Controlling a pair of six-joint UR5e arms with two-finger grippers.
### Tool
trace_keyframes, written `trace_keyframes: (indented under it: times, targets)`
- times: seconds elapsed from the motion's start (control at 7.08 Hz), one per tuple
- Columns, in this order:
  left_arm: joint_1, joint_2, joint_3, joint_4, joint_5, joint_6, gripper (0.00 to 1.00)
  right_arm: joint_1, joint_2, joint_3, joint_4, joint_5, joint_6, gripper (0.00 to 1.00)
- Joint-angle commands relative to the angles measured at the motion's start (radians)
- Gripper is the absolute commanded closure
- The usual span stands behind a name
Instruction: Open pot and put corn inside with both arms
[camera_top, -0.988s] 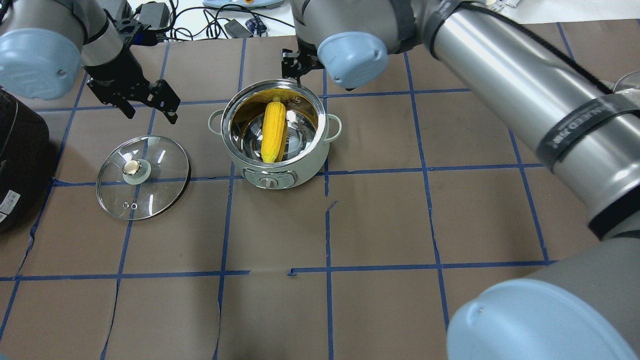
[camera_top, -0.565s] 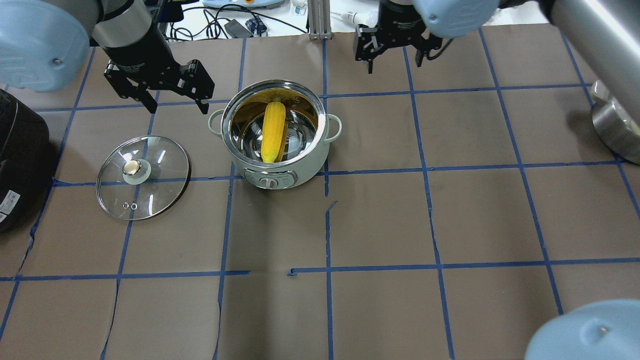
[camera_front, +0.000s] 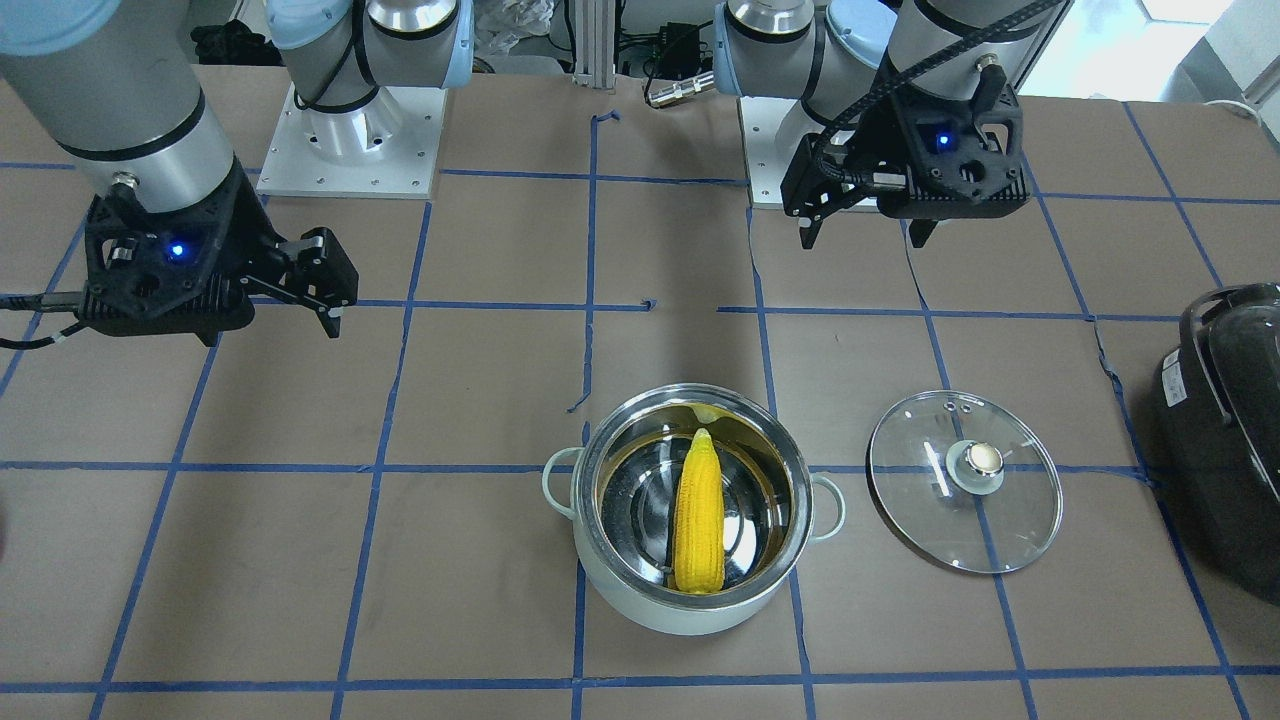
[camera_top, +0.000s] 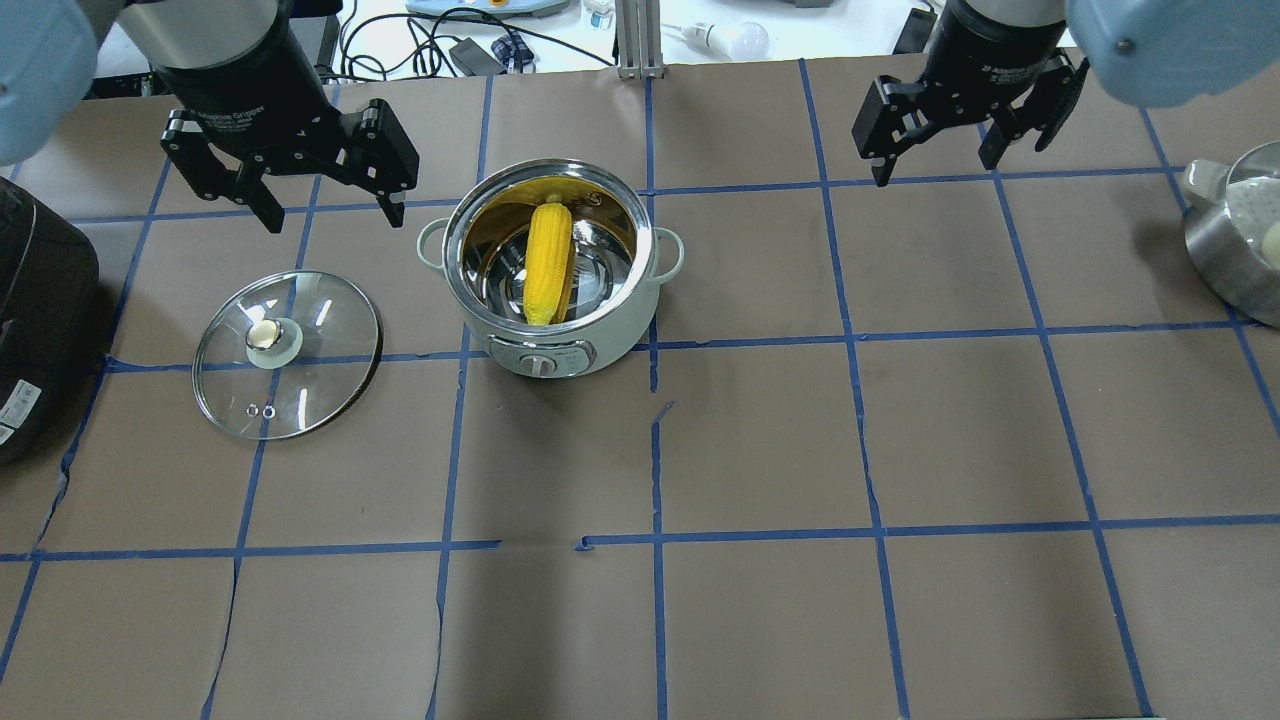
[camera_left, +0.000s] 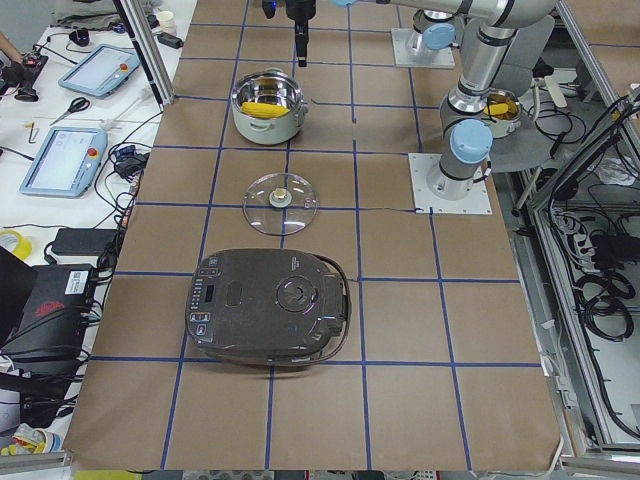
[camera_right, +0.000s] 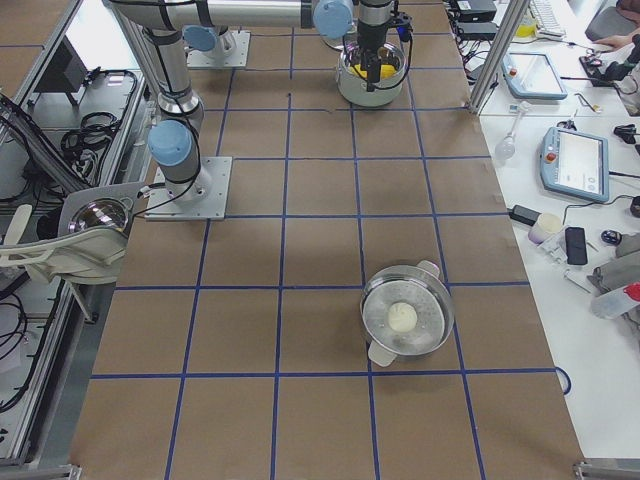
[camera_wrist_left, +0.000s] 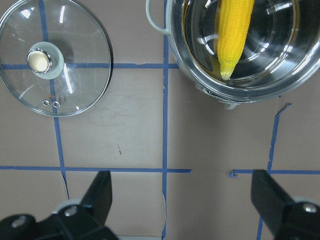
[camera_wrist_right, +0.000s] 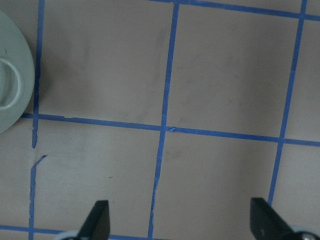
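The pot (camera_top: 600, 345) stands open on the brown mat, and the yellow corn (camera_top: 548, 262) lies inside it, tip toward the robot. The glass lid (camera_top: 320, 375) lies flat on the mat to the pot's left, knob up. My left gripper (camera_top: 333, 215) is open and empty, raised behind the lid and left of the pot. My right gripper (camera_top: 935, 165) is open and empty, well to the pot's right. The left wrist view shows the corn (camera_wrist_left: 232, 30), the pot (camera_wrist_left: 240, 97) and the lid (camera_wrist_left: 75, 85). The front view shows the pot (camera_front: 690, 610) and the corn (camera_front: 698, 525).
A large black appliance (camera_top: 40, 320) stands at the mat's left edge, beside the lid. A steel steamer pan (camera_top: 1235, 265) holding a white bun sits at the far right edge. Blue tape lines grid the mat.
The right arm swung away from the pot's far rim to the right and now hangs clear of it. The left gripper rose and turned slightly. Corn, pot and lid stayed put.
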Motion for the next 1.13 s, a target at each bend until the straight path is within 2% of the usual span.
trace_keyframes:
  times: [0.0,0.99]
  targets:
    - [-0.001,0.004,-0.005,0.018,-0.006,-0.002,0.0,-0.001,-0.046,0.058,0.0,0.003,-0.009,0.0]
    - [-0.001,0.012,-0.01,0.02,-0.006,0.006,0.0,-0.003,-0.049,0.054,-0.009,0.008,0.006,0.0]
